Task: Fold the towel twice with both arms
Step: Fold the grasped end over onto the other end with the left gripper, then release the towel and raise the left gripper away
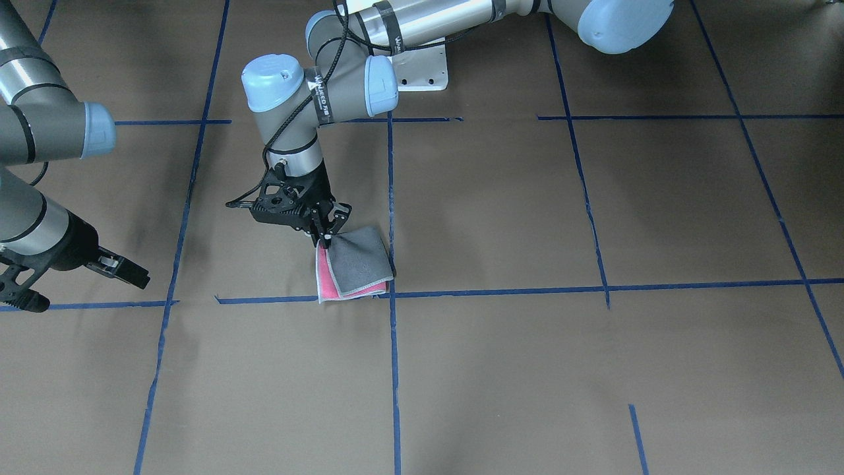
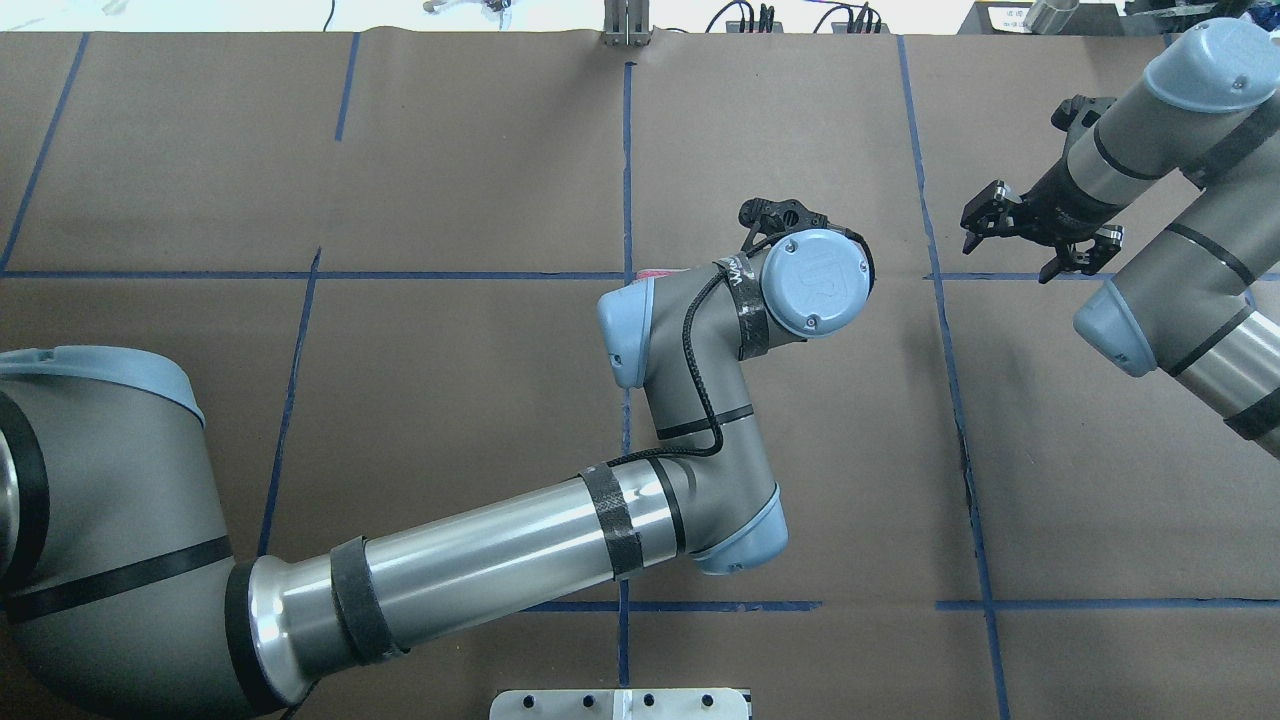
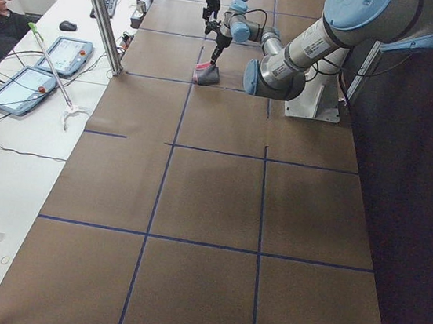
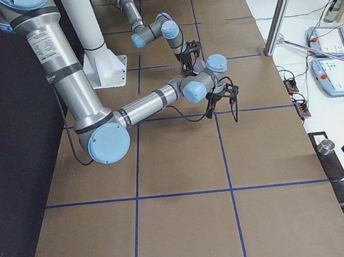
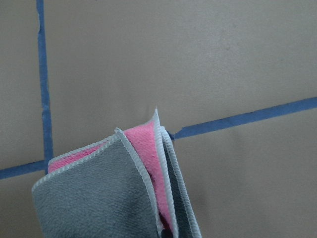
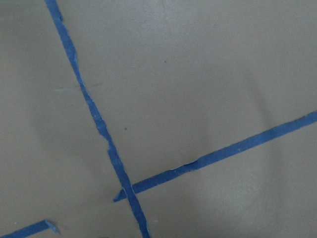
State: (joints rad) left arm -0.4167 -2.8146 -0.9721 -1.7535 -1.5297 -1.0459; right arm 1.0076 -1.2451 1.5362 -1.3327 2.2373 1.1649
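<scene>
The towel [image 1: 356, 265] lies folded on the brown table at a crossing of blue tape lines, grey face up, with a pink strip showing along its edge. My left gripper [image 1: 325, 236] reaches down from above and is shut on the towel's corner nearest the robot. The left wrist view shows the pinched layers of the towel [image 5: 119, 193], grey outside and pink inside, with pale edging. In the overhead view my left arm hides all but a pink sliver of the towel [image 2: 655, 271]. My right gripper [image 1: 89, 293] is open and empty, well off to the side above the table.
The table is covered in brown paper [image 1: 501, 369] marked into squares by blue tape lines [image 1: 501, 291]. The white pedestal base [image 1: 425, 69] stands at the robot's edge. Tablets and cables [image 3: 33, 80] lie on a side bench beyond the table's far edge.
</scene>
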